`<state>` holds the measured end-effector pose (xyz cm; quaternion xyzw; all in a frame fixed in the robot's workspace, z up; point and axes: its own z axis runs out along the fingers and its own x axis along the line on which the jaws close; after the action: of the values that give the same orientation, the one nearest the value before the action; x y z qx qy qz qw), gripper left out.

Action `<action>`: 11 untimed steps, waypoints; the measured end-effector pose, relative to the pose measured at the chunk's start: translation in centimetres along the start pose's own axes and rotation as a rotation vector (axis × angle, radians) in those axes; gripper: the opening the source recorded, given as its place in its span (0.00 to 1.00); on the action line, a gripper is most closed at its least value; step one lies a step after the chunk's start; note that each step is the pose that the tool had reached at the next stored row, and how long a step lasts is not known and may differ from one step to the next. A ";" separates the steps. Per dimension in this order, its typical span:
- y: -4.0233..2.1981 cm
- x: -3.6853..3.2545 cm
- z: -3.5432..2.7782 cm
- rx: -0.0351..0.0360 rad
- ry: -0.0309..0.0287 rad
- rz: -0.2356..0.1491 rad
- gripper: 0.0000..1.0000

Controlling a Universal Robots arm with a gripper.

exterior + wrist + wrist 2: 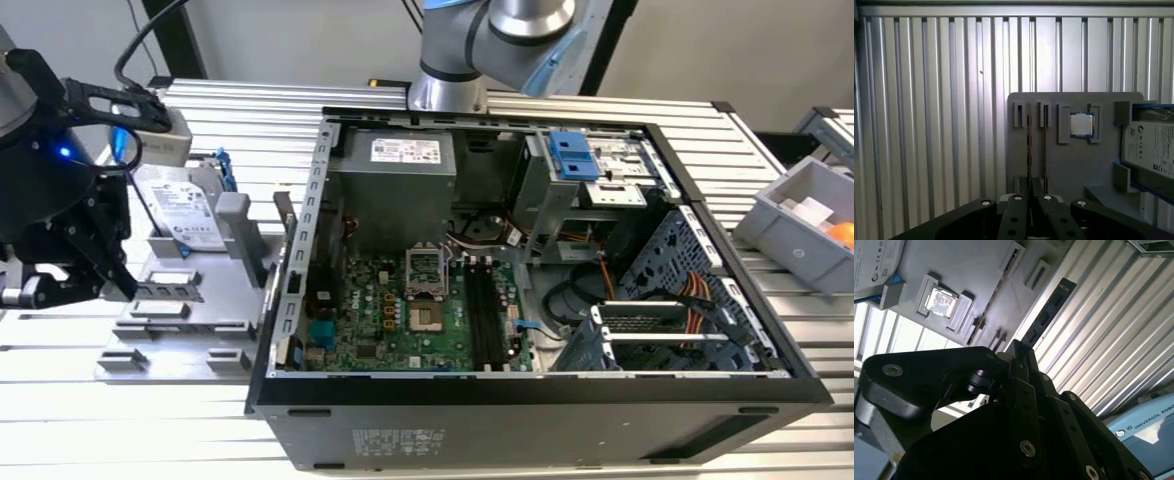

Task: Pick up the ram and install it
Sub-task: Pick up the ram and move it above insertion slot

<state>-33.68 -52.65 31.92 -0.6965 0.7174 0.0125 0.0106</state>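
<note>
The pincer (1019, 351) is clamped shut on the ram (1053, 305), gripping its flat faces edge-on (probably to suit an upright slot), near the grey parts holder (1074, 165).

- Arm (487, 35): a silver-and-blue joint housing stands at the top middle of the exterior view.
- Wrist end: the black tool assembly sits at the exterior view's left edge, pointing downward, with a blue light (60, 152) lit on its body.
- Gripper (1019, 349): in both wrist views the black fingers (1024, 390) lie close together and near parallel, linkages folded inward.
- Grip: the fingertips are clamped on the ram (1046, 315), a thin dark stick held edge-on and projecting straight beyond the tips.
</note>
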 end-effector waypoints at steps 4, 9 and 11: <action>0.00 -0.01 -0.40 0.0000 0.0000 0.000 0.00; 0.00 -0.03 -0.91 0.0000 0.0000 0.000 0.00; 0.00 -0.03 -1.09 0.0000 0.0000 0.000 0.00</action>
<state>-33.68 -52.66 33.02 -0.6965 0.7174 0.0125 0.0106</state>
